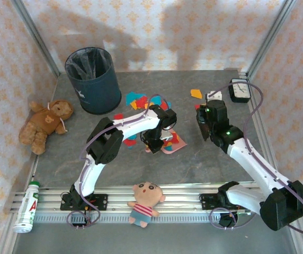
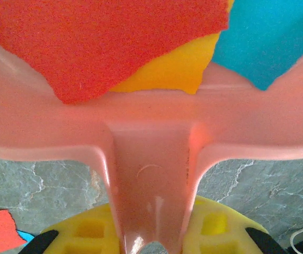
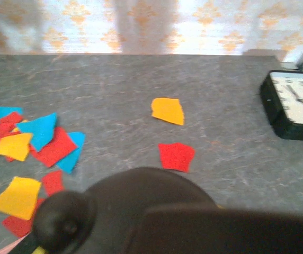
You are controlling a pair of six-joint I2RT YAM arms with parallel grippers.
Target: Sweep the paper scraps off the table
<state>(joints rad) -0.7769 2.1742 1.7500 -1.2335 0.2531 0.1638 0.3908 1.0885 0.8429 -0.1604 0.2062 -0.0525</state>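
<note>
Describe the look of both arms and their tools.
Both the left arm and right arm have white links between black joint housings, with a lilac cable looping along each. Small green lights glow on the right arm's wrist. The left tool has yellow fingers with black tips.

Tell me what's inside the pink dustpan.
A red scrap, a yellow scrap under it and a blue scrap lie in the dustpan. From above, the left arm covers most of it.
</note>
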